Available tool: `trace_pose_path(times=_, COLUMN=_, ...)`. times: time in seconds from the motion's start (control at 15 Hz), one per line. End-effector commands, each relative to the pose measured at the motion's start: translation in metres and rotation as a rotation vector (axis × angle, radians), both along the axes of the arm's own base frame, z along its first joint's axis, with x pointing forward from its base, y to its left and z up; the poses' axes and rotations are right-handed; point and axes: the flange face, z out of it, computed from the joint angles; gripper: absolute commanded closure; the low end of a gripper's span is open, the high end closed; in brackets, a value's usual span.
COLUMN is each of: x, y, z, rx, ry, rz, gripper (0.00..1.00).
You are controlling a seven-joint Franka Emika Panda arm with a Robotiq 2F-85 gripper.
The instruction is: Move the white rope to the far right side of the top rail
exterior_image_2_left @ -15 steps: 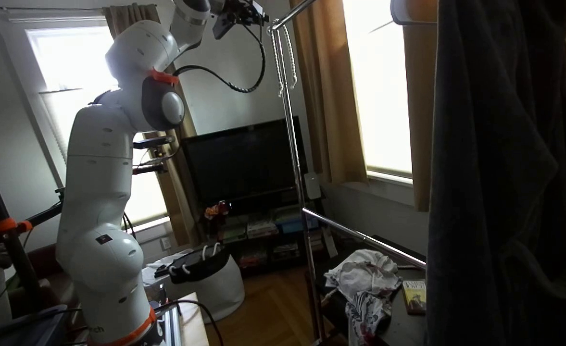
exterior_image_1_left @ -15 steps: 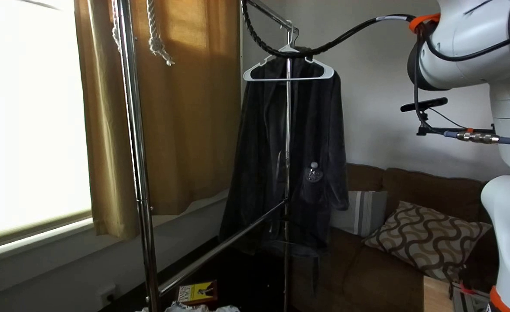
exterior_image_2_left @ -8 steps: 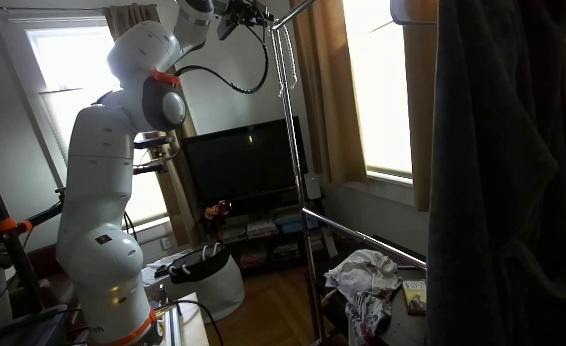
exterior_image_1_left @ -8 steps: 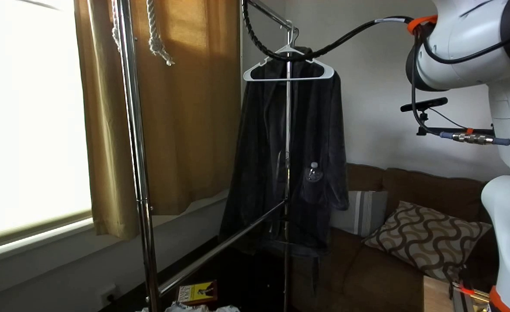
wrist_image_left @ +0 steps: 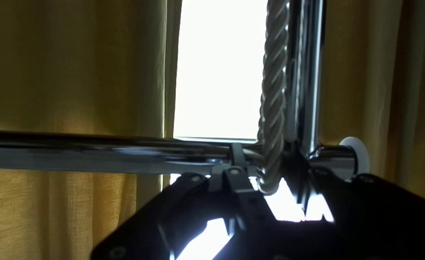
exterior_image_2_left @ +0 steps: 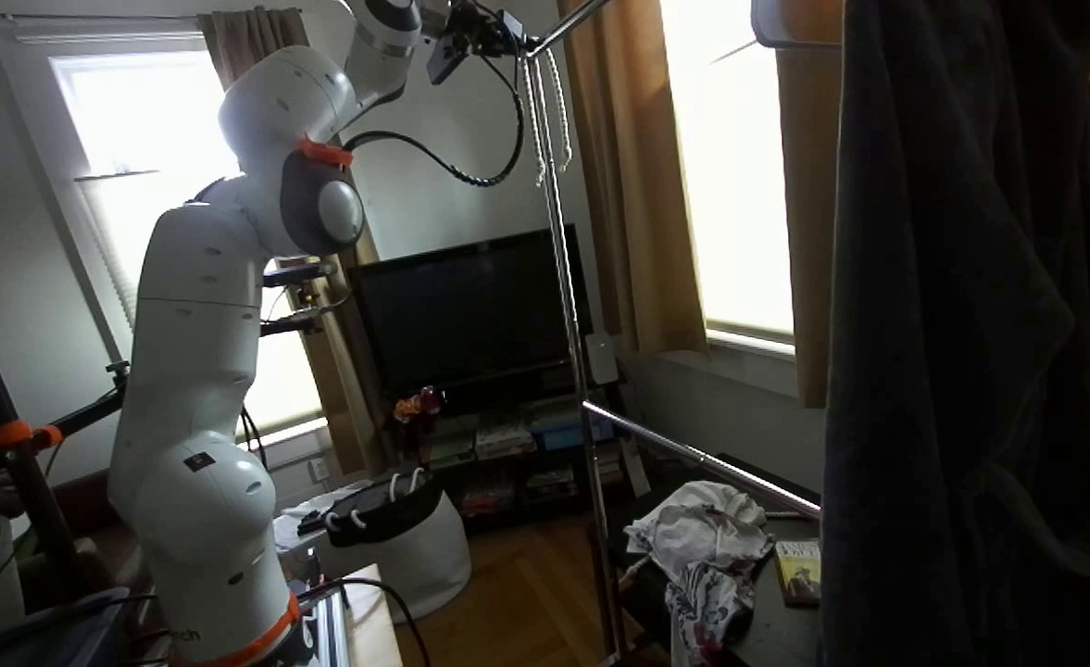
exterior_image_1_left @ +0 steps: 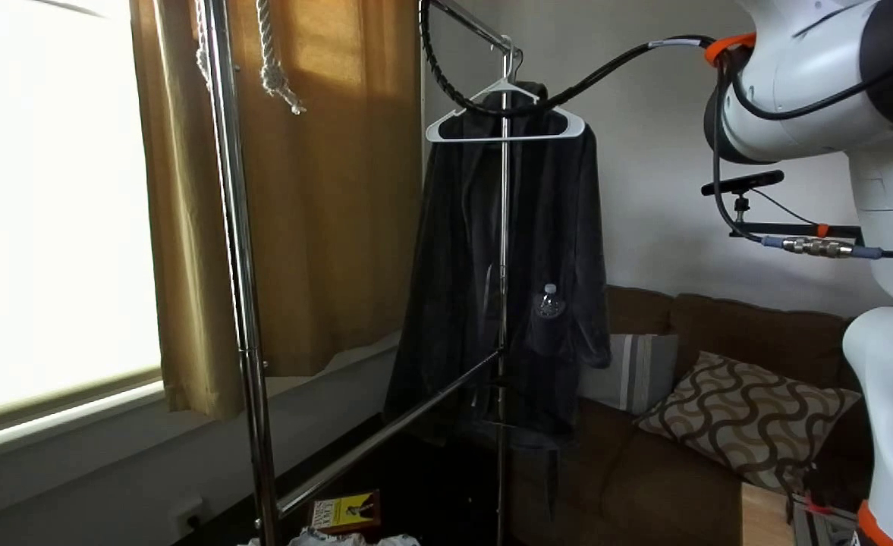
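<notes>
The white rope point(exterior_image_1_left: 267, 53) hangs over the top rail point(exterior_image_1_left: 473, 26) in twisted strands with a frayed end. In an exterior view the rope point(exterior_image_2_left: 561, 120) hangs in two strands beside the upright pole, at the near end of the top rail point(exterior_image_2_left: 570, 23). My gripper point(exterior_image_2_left: 524, 43) is at that rail end. In the wrist view the rope point(wrist_image_left: 274, 83) passes over the top rail point(wrist_image_left: 89, 153) close to its capped end. My open gripper point(wrist_image_left: 266, 150) has a finger on each side of the rope. A gap shows between the left finger and the rope; the right finger is dark and close to it.
A chrome upright pole point(wrist_image_left: 308, 72) meets the rail just beside the right finger. A dark robe point(exterior_image_1_left: 446, 265) on a white hanger point(exterior_image_1_left: 507, 139) hangs at the rail's other end. The black robot cable point(exterior_image_1_left: 605, 68) loops past the rack. A curtain point(exterior_image_1_left: 340, 189) stands behind.
The arm has moved toward the rack, bringing my gripper right up to the rail's end in an exterior view. The cable loop has sunk a little. The rope has not visibly moved.
</notes>
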Motion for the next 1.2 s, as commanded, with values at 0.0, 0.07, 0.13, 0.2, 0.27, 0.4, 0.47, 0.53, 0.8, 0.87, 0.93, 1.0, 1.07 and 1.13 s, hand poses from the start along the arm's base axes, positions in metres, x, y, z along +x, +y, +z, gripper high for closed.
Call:
trace_pose_path(times=0.0, x=0.001, y=0.0, z=-0.002, rx=0.006, ry=0.009, rz=-0.016, gripper=0.98)
trace_pose_path(times=0.07, x=0.001, y=-0.001, z=-0.001, rx=0.008, ry=0.005, rz=-0.018, gripper=1.0)
trace_pose_path(times=0.13, x=0.0, y=-0.002, z=0.0, rx=0.01, ry=0.001, rz=-0.02, gripper=1.0)
trace_pose_path(times=0.2, x=-0.002, y=-0.004, z=0.003, rx=0.014, ry=-0.007, rz=-0.024, gripper=0.97)
trace_pose_path(times=0.27, x=-0.004, y=-0.01, z=0.009, rx=0.03, ry=-0.021, rz=-0.042, gripper=0.97)
trace_pose_path(times=0.4, x=-0.005, y=-0.031, z=0.019, rx=0.075, ry=-0.042, rz=-0.101, gripper=0.97)
trace_pose_path(times=0.47, x=-0.006, y=-0.046, z=0.026, rx=0.113, ry=-0.052, rz=-0.149, gripper=0.97)
trace_pose_path(times=0.53, x=-0.007, y=-0.061, z=0.032, rx=0.144, ry=-0.06, rz=-0.194, gripper=0.97)
trace_pose_path(times=0.8, x=-0.021, y=-0.116, z=0.053, rx=0.227, ry=-0.054, rz=-0.319, gripper=0.97)
trace_pose_path(times=0.87, x=-0.025, y=-0.136, z=0.055, rx=0.216, ry=-0.06, rz=-0.419, gripper=0.97)
trace_pose_path(times=0.93, x=-0.029, y=-0.152, z=0.057, rx=0.204, ry=-0.051, rz=-0.471, gripper=0.97)
trace_pose_path(times=1.0, x=-0.033, y=-0.163, z=0.055, rx=0.207, ry=-0.033, rz=-0.527, gripper=0.97)
trace_pose_path(times=1.07, x=-0.035, y=-0.17, z=0.052, rx=0.212, ry=-0.019, rz=-0.585, gripper=0.97)
trace_pose_path(times=1.13, x=-0.018, y=-0.157, z=0.052, rx=0.204, ry=-0.027, rz=-0.491, gripper=0.89)
